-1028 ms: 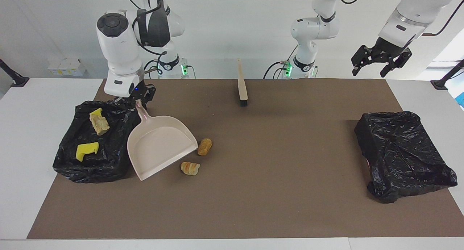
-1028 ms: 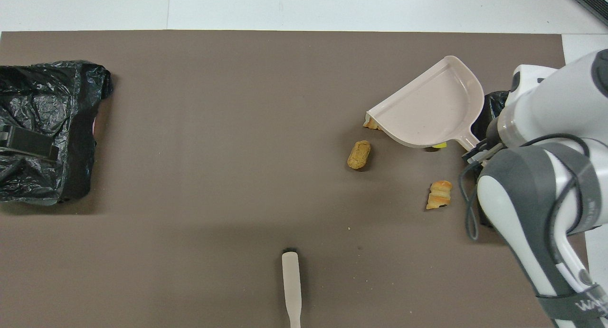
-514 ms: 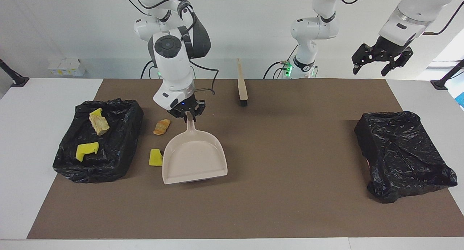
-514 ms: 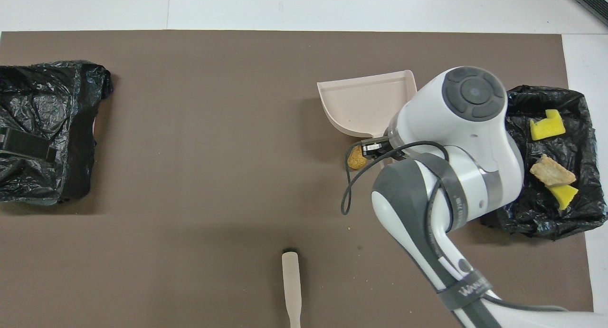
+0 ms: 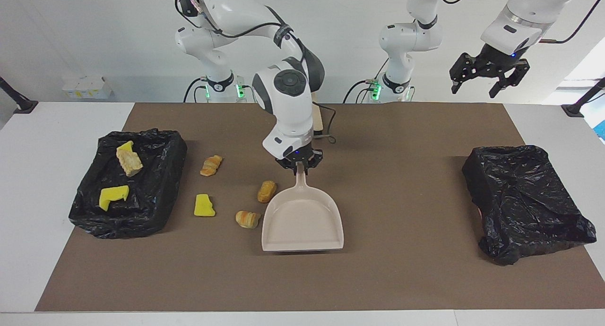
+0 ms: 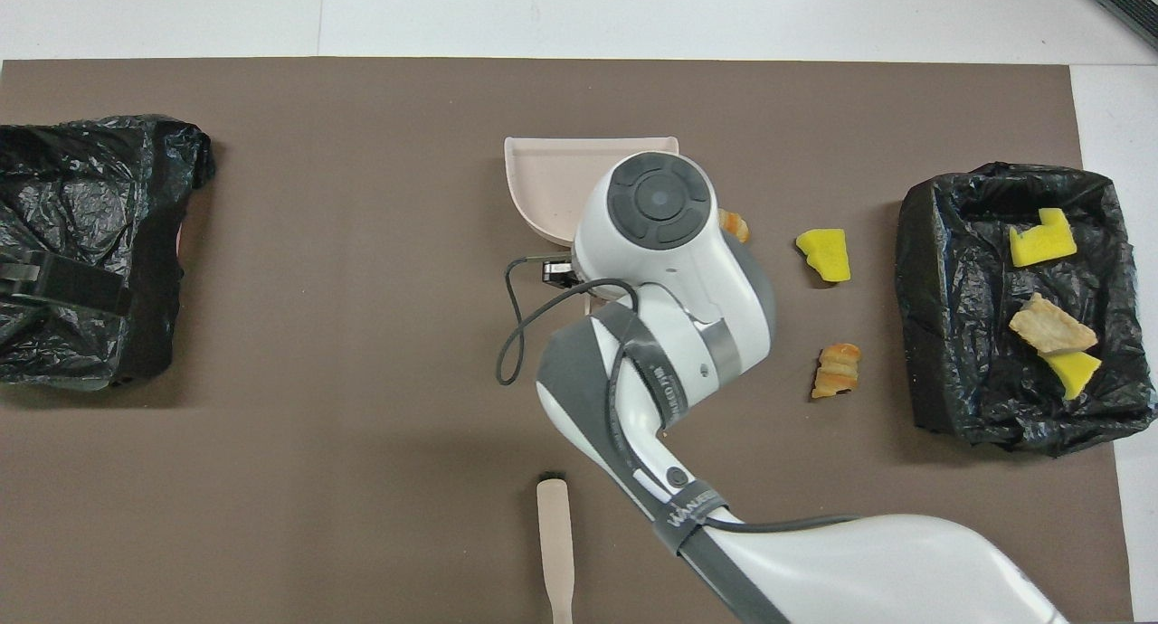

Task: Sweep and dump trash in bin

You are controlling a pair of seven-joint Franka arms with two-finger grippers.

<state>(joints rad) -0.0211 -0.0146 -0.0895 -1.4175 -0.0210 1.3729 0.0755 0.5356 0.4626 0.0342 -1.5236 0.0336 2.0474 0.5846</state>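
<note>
Trash (image 5: 204, 205) is split two ways here: three scraps sit in the black-lined bin (image 5: 160, 208) at the right arm's end of the table, four lie loose on the brown mat (image 5: 406, 269) beside it.

Starting nearest the robots, the hand brush (image 6: 555, 552) lies on the mat with nobody on it; we guess it's parked there for when the sweeping starts. Next out, the right claw (image 5: 298, 164) is pinching the dustpan (image 5: 302, 222) by its handle tip, pan low over the mat with its open lip pointing away from the robots; can't tell if the lip actually touches down. Gripping the end of the handle makes sense to us, since it lets the wrist tilt the pan for a dump.

The loose trash runs outward alongside: a ridged pastry (image 5: 211, 165), a tan roll (image 5: 266, 191) just beside the pan's shoulder, a yellow sponge chunk (image 5: 204, 205), then a striped pastry (image 5: 247, 219) close to the pan's side wall.

The left claw (image 5: 487, 73) hangs high toward its own end, spread wide, just waiting; a second bin (image 5: 472, 175) sits at that end.
</note>
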